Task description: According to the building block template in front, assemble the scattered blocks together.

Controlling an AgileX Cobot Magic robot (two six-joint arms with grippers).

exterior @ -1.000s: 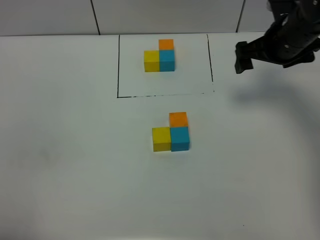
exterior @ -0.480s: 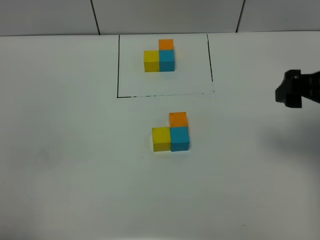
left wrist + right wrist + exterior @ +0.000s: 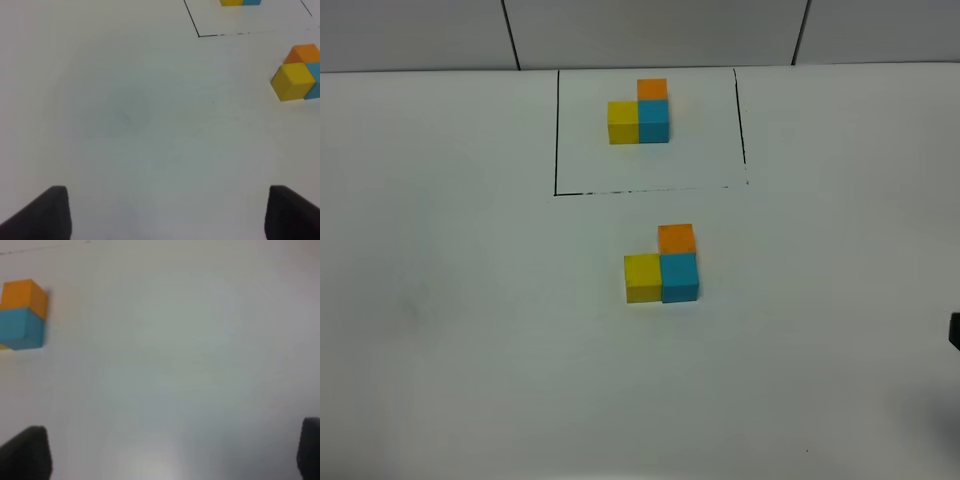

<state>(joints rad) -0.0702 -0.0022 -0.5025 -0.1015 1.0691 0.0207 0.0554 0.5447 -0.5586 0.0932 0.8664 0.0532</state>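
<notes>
The building block template stands at the back inside a thin black rectangle [image 3: 557, 130]: yellow cube [image 3: 623, 122], blue cube [image 3: 654, 120], orange cube [image 3: 652, 88]. The scattered blocks sit together in the same L-shape in the middle of the table: yellow [image 3: 642, 278], sky-blue [image 3: 679, 276], orange [image 3: 676, 238]. My left gripper [image 3: 165, 214] is open and empty, well left of the yellow block [image 3: 292, 82]. My right gripper [image 3: 167, 450] is open and empty, to the right of the blue block [image 3: 21, 329] and orange block [image 3: 24, 297]. Only a dark sliver of the right arm [image 3: 955, 330] shows in the exterior view.
The white table [image 3: 470, 330] ends at a tiled wall [image 3: 650, 30] behind the template. The template's cubes [image 3: 240, 2] show at the edge of the left wrist view.
My right arm has pulled from the back right, beside the template, toward the front right edge and is almost out of the exterior view. The blocks have not moved.
</notes>
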